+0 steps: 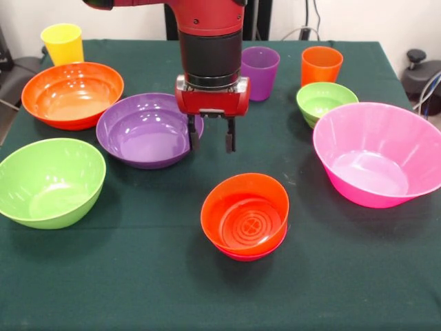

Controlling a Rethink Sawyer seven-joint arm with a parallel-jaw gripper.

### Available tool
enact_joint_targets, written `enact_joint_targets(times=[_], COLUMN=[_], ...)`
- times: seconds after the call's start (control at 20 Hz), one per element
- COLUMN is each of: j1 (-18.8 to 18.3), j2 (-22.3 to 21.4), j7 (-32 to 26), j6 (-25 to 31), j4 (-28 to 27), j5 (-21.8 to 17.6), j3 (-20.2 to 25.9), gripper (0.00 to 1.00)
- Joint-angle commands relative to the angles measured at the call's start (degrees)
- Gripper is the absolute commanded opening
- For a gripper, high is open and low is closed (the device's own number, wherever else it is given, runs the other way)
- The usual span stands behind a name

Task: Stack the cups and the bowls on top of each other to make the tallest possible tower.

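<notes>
Tower (244,219) sits apart, below open-fingered gripper (211,140).

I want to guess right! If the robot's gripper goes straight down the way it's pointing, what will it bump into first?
Probably the dark green tablecloth. The open gripper points down, seemingly between the purple bowl and the small orange bowl. With one view, depth is unclear; one finger might clip the purple bowl's rim.

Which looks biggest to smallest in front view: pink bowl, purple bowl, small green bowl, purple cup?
1. pink bowl
2. purple bowl
3. small green bowl and purple cup: bowl wider, cup taller; too close to rank, and both sit farther from the camera.
</notes>
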Motion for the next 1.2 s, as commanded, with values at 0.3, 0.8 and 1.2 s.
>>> enact_joint_targets(times=[0.3,0.8,1.2], j1=[-0.2,-0.8,0.1], j2=[2.4,6.2,5.3], j7=[-9.7,-10.2,-9.8], j6=[-0.8,-0.5,0.6], j4=[-1.9,-3.8,-4.2], j5=[-3.5,-4.2,-3.6], j3=[-0.3,-1.0,-0.9], gripper=[1.00,1.00,1.00])
